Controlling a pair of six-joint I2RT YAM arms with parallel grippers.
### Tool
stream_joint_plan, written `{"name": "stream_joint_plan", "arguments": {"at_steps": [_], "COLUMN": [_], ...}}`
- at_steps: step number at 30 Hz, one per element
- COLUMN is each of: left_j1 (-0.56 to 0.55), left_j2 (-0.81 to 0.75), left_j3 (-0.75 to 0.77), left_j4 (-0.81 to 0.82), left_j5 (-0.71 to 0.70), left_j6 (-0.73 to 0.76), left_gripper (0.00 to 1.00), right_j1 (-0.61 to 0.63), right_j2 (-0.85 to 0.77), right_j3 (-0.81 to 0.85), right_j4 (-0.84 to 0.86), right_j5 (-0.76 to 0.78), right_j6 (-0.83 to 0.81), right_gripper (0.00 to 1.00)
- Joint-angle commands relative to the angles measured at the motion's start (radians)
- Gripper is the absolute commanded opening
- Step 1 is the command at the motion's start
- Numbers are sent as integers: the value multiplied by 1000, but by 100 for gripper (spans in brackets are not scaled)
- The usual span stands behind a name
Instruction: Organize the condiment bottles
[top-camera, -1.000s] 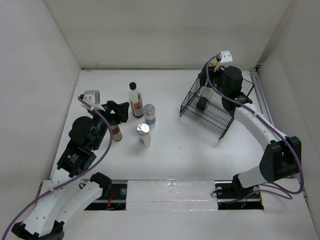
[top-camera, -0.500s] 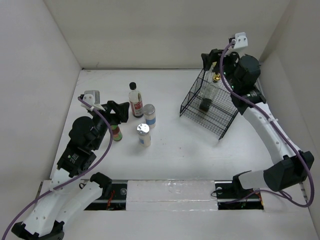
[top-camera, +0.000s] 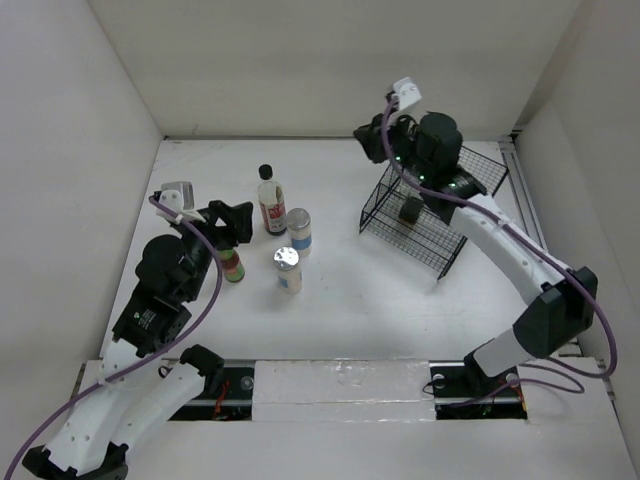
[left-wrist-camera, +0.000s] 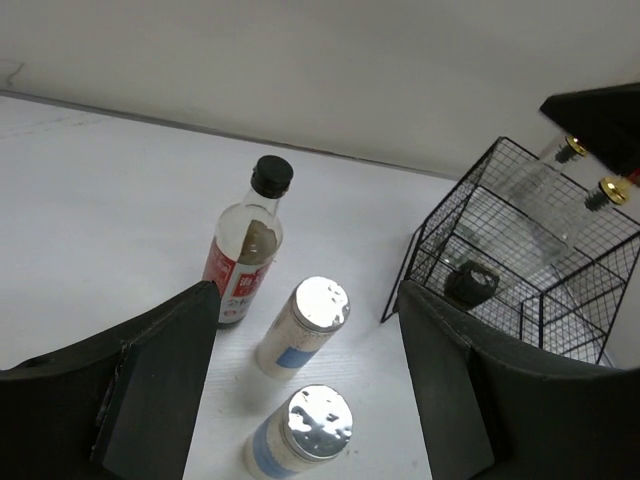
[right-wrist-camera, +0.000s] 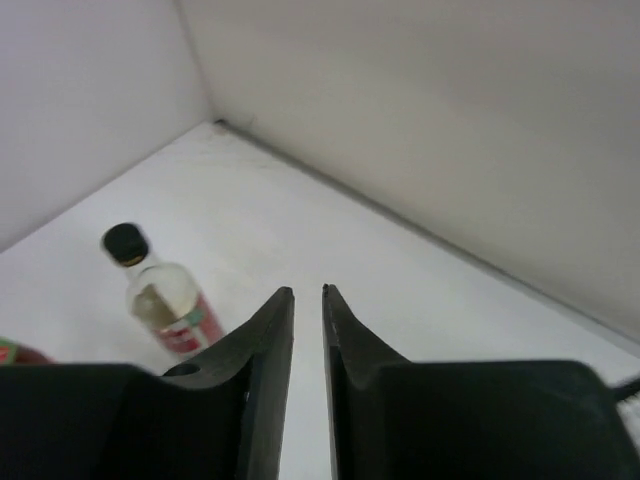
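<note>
Left of centre on the table stand a black-capped red-labelled bottle (top-camera: 270, 201) (left-wrist-camera: 246, 254) (right-wrist-camera: 166, 301) and two silver-lidded jars (top-camera: 298, 230) (top-camera: 288, 269) (left-wrist-camera: 306, 323) (left-wrist-camera: 301, 436). A small green-capped bottle (top-camera: 233, 264) stands beside my left arm. Two clear bottles with gold pourers (left-wrist-camera: 543, 196) lean inside the black wire basket (top-camera: 437, 228) (left-wrist-camera: 505, 300). My left gripper (top-camera: 236, 220) (left-wrist-camera: 308, 300) hovers open left of the jars, holding nothing. My right gripper (top-camera: 372, 139) (right-wrist-camera: 308, 292) hangs shut and empty above the basket's left corner, pointing at the standing bottles.
White walls close in the table at the back and both sides. My right arm (top-camera: 500, 245) arches over the basket and hides much of its inside in the top view. Bare table lies between the jars and the basket.
My right gripper left the clear bottle in the basket, rose, swung left past the basket's corner and closed empty. My left arm has barely moved.
</note>
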Motion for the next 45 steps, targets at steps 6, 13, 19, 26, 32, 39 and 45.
{"name": "stream_joint_plan", "arguments": {"at_steps": [6,13,19,26,32,39,45], "left_j1": [11,11,11,20,20,20,20], "left_j2": [-7,-16,-25,-16,-16,-25,-16], "left_j3": [17,26,26,26,26,17,17], "left_j4": [4,-16,-16,-7,-7,2,2], "left_j5": [-148,-223,-234,-166,-157,-148,-128], "left_j6": [-46,-87,-96,-76,-67,-67,-67], "left_gripper": [68,68,70,71,71,71,71], "right_j1": [169,219,260,281,291,291,269], "right_j2": [207,399,509,632,700,602,384], "right_j3": [122,276,395,543,616,553,553], "right_j4": [-3,-52,-114,-123,-123,24,106], "right_j5": [-120,-163,-188,-188,-177,-218,-243], "right_j6": [-35,-44,-63,-63,-41,32,89], "right_gripper": [73,80,81,78,56,22,20]}}
